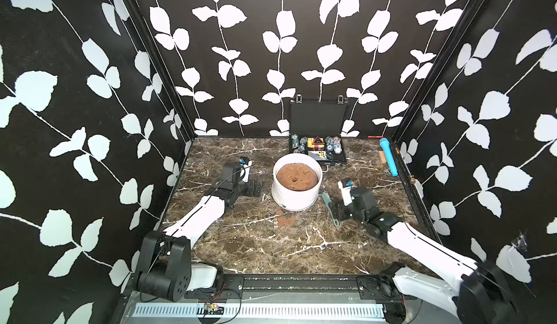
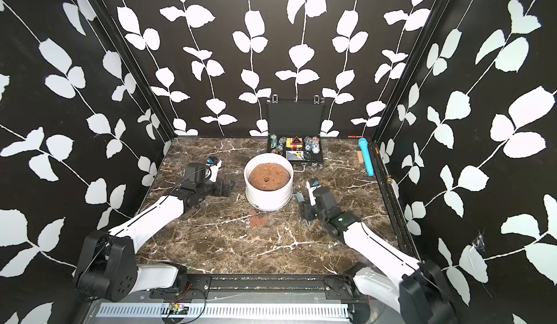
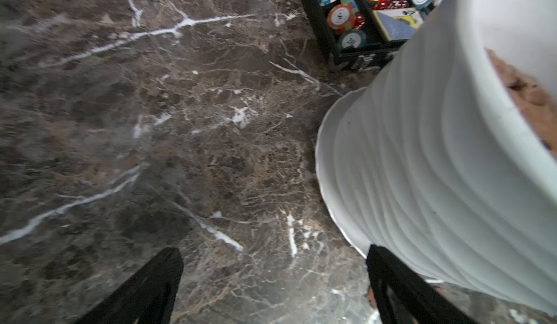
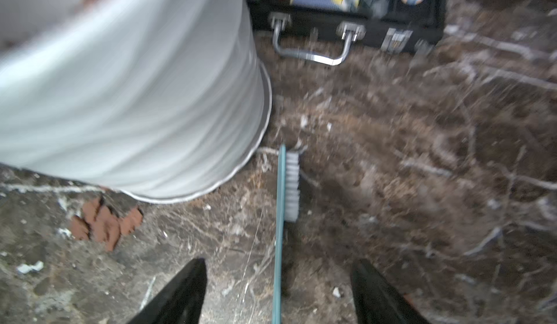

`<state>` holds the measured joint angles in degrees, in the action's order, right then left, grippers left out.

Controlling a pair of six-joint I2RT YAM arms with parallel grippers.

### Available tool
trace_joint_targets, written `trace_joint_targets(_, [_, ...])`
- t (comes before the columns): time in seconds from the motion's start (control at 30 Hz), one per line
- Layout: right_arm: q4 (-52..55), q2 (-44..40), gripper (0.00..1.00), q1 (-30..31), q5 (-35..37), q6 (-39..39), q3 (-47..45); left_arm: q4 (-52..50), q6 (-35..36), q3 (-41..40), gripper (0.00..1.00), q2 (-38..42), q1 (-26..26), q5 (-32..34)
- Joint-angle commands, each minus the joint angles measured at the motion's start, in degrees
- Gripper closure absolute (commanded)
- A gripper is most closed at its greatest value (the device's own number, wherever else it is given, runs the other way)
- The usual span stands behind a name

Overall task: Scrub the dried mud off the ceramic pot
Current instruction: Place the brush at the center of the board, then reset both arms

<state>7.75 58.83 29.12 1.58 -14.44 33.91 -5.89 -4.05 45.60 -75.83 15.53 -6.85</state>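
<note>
The bench (image 1: 241, 247) looks like polished brown marble with white veins, smooth and faintly glossy. The ceramic pot (image 1: 297, 200) has a white glazed wall, ribbed, with a soft sheen. The brown mound (image 1: 297, 176) filling it is matt and lumpy. The dried mud (image 4: 102, 223) is reddish-brown, matt, rough and cracked. The brush (image 4: 279, 232) has a smooth teal plastic handle and pale bristles. The case (image 4: 373, 24) is black, with a shiny metal handle (image 4: 313, 54).

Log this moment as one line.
left gripper: open, beside ceramic pot | right gripper: open, brush below jaws | dried mud: on table
</note>
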Motion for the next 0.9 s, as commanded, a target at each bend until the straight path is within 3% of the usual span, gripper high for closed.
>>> trace_joint_targets(0.0, [3.5, -5.1, 0.11, -5.0, -1.7, 5.8, 1.9, 2.2, 6.2, -0.1, 0.01, 1.9, -1.1, 9.1])
trace_joint_targets(0.13, [-5.8, -8.5, 0.05, -17.7, -6.0, 5.6, -1.4, 12.5, 5.2, -4.9, 0.01, 0.9, -5.3, 8.1])
trace_joint_targets(0.2, [-12.6, -8.1, 0.02, -23.3, -4.9, 4.8, -4.8, 19.9, 4.4, -8.3, 0.01, 0.1, -6.7, 8.0])
trace_joint_targets(0.37, [-28.2, -2.6, 0.01, -31.9, -2.0, 5.5, -11.5, 26.8, 8.6, -11.3, 0.01, -0.4, -8.6, 9.8])
trace_joint_targets(0.6, [-51.8, 15.7, 0.01, -32.9, -1.2, 10.8, -15.6, 43.2, 11.9, -16.9, 0.01, -7.2, -10.3, 14.6])
trace_joint_targets(0.7, [-52.3, 20.4, 0.01, -33.2, -3.9, 10.6, -11.8, 49.9, 10.6, -18.2, 0.01, -11.7, -11.6, 14.3])
trace_joint_targets(0.87, [-60.4, 26.6, 0.01, -33.0, -5.3, 10.8, -13.5, 49.4, 10.1, -18.8, 0.01, -11.4, -11.7, 15.3])
